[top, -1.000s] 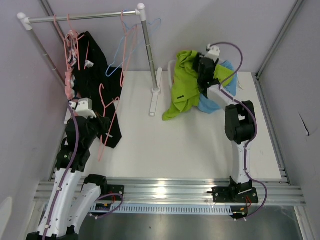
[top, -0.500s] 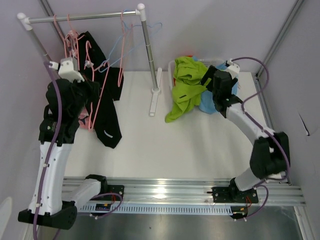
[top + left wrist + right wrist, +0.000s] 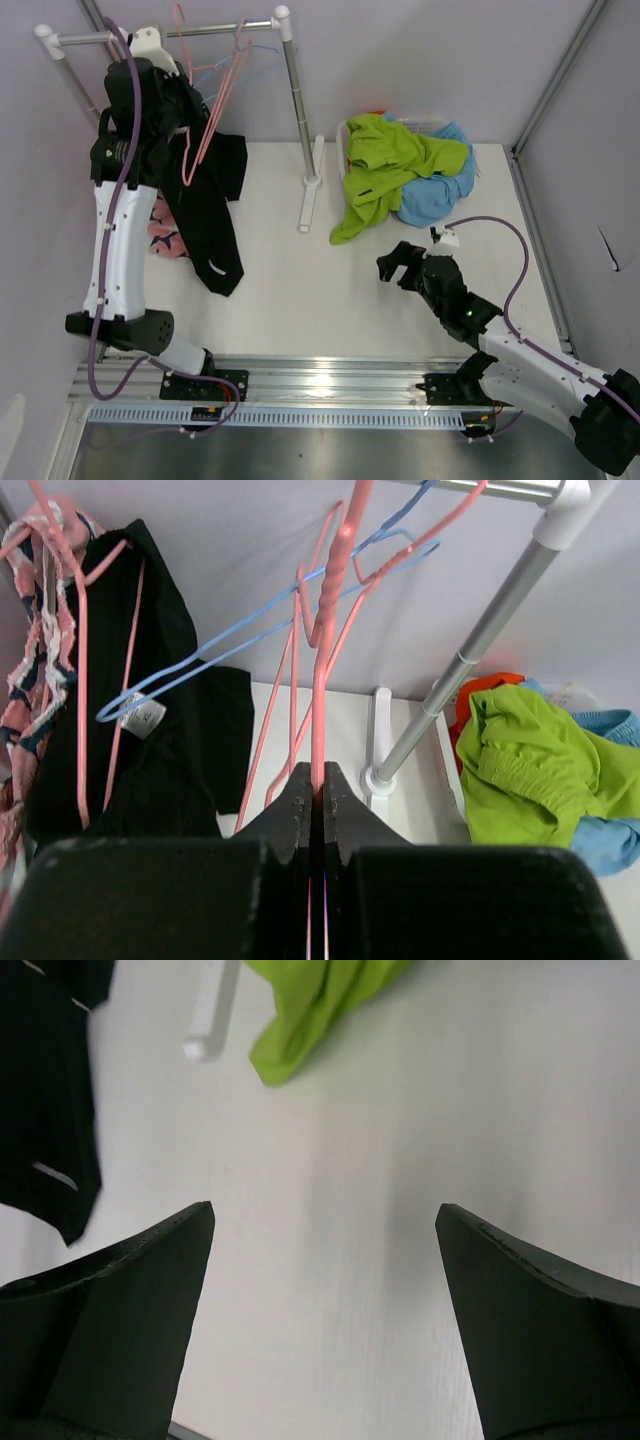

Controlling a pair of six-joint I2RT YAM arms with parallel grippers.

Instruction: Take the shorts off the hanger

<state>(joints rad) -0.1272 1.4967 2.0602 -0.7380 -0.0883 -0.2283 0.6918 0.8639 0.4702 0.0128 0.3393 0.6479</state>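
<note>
While the left gripper point(image 3: 316, 772) was clenched on the wire of a pink hanger point(image 3: 325, 630), with only that thin wire between its jaws, the left arm was held high beside the rail point(image 3: 85, 39) of the clothes rack. The hanger was seen running upward from the gripper toward the rail, among other pink hangers and a blue hanger point(image 3: 250, 632). The black shorts point(image 3: 212, 225) were hung at the left part of the rack, to the left of the gripped hanger in the wrist view, with their lower end draped on the table point(image 3: 300, 295). Whether they were carried by the gripped hanger could not be told. The pink patterned shorts point(image 3: 165, 240) were found just beside the black shorts, on their left, partly hidden by the arm in the top view. The lime green shorts point(image 3: 385, 170) were piled to the right of the upright post point(image 3: 296, 100), spilling from a white basket point(image 3: 428, 122) onto the table. The light blue shorts point(image 3: 440, 198) were laid against them on the right. Only a small part of the orange shorts point(image 3: 482, 692) was shown, behind the green pile. The right gripper point(image 3: 397, 263) was held low over bare table, well apart from the rack and nearer than the green pile, with its fingers spread wide and nothing between them.
</note>
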